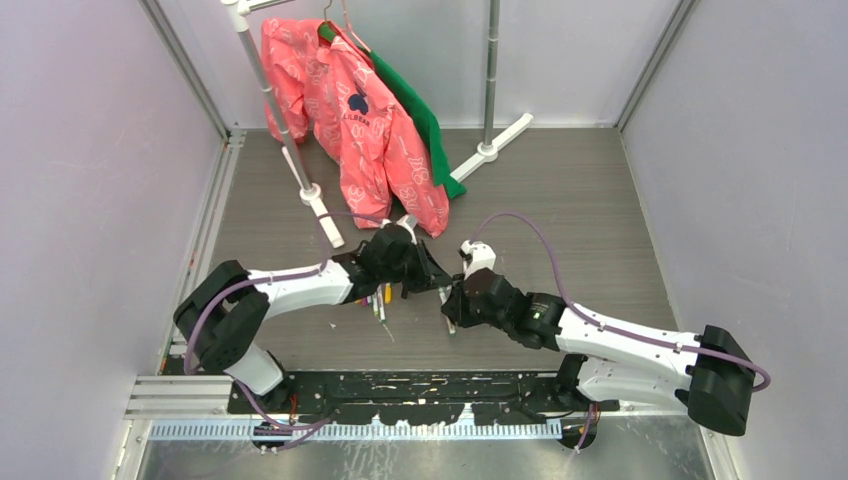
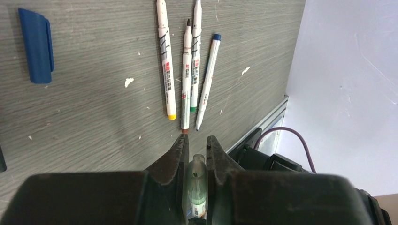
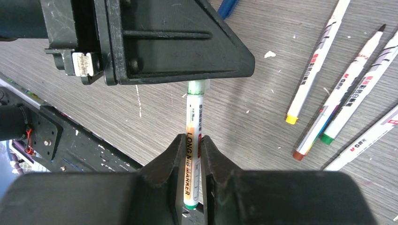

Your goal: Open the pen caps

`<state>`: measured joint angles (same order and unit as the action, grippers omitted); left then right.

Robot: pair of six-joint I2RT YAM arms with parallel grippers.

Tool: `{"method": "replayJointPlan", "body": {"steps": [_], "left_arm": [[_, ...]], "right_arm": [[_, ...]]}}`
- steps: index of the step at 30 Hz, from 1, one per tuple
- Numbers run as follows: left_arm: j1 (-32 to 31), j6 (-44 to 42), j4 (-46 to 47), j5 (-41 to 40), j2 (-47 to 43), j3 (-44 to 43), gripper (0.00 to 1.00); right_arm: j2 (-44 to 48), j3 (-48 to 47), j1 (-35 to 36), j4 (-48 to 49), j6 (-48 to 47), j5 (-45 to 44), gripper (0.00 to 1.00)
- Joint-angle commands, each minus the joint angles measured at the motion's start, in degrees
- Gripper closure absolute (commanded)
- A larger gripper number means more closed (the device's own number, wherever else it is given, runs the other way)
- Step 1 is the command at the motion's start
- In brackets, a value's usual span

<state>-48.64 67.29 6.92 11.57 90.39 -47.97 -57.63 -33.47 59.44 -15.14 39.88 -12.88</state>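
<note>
Right wrist view: right gripper (image 3: 191, 141) clamps a pen (image 3: 193, 115) by its barrel. Left gripper (image 2: 196, 146) pinches the pen's green cap (image 2: 198, 165).

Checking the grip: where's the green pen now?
The green pen is held mid-table between both arms: right gripper clamps its barrel, left gripper pinches its cap, beside four loose pens.

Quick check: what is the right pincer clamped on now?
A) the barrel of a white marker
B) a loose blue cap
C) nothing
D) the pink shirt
A: the right wrist view shows the right pincer shut on the white marker, whose far end sits in the left pincer.
</note>
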Motion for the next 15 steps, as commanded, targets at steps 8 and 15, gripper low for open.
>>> {"method": "replayJointPlan", "body": {"steps": [8, 15], "left_arm": [[-1.02, -0.07, 7.58, 0.86, -6.82, 3.44, 1.00], [-1.02, 0.35, 8.97, 0.98, -8.08, 4.27, 1.00]], "right_arm": [[-1.60, -0.79, 1.25, 8.39, 1.40, -0.83, 0.76], [-3.72, -0.99, 1.29, 9.67, 1.00, -1.22, 0.74]]}}
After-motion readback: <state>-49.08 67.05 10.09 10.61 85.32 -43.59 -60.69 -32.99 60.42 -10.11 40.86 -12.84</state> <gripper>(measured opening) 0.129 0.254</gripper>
